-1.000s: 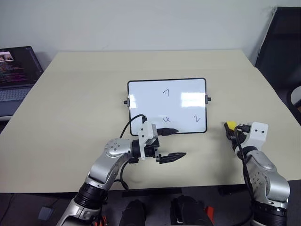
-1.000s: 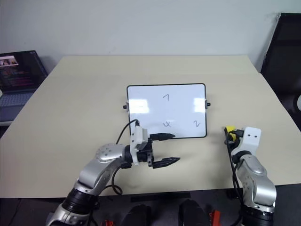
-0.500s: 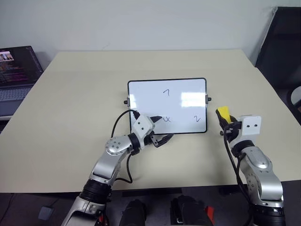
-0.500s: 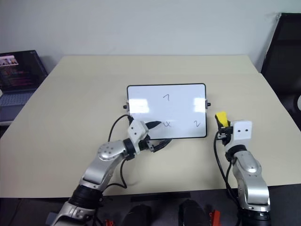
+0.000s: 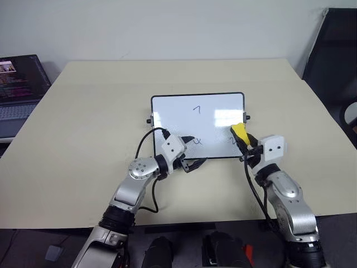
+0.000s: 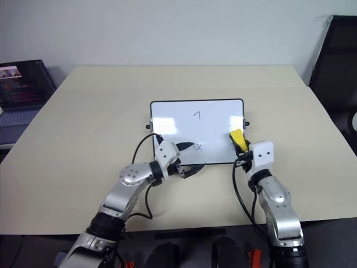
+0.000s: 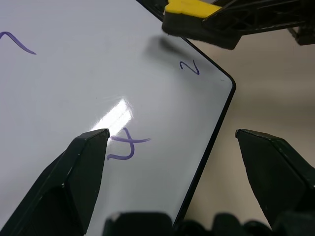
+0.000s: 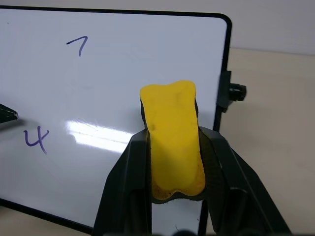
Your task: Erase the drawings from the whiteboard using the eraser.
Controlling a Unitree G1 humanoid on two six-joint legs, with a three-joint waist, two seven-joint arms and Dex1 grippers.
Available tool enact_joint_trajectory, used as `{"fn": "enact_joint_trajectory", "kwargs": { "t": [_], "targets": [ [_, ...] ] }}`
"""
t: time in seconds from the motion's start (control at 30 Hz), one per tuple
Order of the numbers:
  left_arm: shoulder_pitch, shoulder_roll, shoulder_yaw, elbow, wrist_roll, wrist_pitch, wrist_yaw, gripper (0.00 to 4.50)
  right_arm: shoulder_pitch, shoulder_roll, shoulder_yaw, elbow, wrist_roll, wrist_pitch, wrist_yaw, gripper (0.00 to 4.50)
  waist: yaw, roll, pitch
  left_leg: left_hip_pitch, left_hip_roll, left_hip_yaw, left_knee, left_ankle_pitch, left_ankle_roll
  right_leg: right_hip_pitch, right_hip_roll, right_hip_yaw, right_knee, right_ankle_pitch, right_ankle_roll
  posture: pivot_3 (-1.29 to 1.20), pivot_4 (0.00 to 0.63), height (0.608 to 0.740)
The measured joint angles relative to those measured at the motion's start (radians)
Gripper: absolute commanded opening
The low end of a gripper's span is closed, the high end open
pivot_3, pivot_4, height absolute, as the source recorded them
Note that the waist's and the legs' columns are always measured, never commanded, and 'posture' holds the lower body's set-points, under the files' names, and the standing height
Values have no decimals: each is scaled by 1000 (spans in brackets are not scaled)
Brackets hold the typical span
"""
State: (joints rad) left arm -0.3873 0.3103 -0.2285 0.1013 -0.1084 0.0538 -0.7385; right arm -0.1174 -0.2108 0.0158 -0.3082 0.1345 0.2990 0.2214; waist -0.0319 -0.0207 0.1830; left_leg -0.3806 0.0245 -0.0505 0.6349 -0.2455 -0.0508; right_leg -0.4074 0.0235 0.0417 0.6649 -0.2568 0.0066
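Whiteboard [image 5: 198, 125], glossy and black-framed, awaits wiping: right gripper [image 5: 244, 143] pinches yellow block eraser [image 5: 240, 134] over its "2" scribble [image 7: 189, 68]; left gripper [image 5: 189, 153], spread, straddles its near edge. Next, I reckon: press and rub.

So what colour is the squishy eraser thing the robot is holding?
Yellow. The eraser shows best in the right wrist view, pinched between two black fingers.

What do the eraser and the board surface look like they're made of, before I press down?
The eraser looks like soft yellow foam or rubber on a dark base: its sides pinch inward where the right gripper squeezes it. The whiteboard looks hard, smooth and glossy, likely coated metal or melamine: it mirrors the ceiling light in bright patches. Its thin black frame looks like plastic, though I can't be sure.
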Motion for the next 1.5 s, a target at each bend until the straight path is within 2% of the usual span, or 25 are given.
{"fn": "enact_joint_trajectory", "kwargs": {
  "t": [0.43,0.83,0.97,1.5],
  "targets": [
    [0,1,1,0,4,-31,11,4500,-8,-48,43,15,-47,83,17,1014,0,0,0,0,0,0,0,0,0,0,0,0,0,0,0,0,150,740],
    [-1,1,2,0,5,-38,29,4500,145,-129,15,-122,-51,224,40,1014,0,-1,0,0,0,0,7,0,0,2,0,0,1,3,2,0,150,740],
    [-1,1,2,0,5,-38,29,4500,156,-136,-7,-125,-40,238,42,1014,0,-1,0,-1,0,1,10,0,0,2,0,1,0,4,4,0,150,740],
    [-11,0,2,12,5,-44,29,4500,3,-74,-23,-43,-42,121,16,1014,1,-1,0,-3,0,1,8,0,0,0,0,2,-2,5,4,0,150,740]
  ]
}}
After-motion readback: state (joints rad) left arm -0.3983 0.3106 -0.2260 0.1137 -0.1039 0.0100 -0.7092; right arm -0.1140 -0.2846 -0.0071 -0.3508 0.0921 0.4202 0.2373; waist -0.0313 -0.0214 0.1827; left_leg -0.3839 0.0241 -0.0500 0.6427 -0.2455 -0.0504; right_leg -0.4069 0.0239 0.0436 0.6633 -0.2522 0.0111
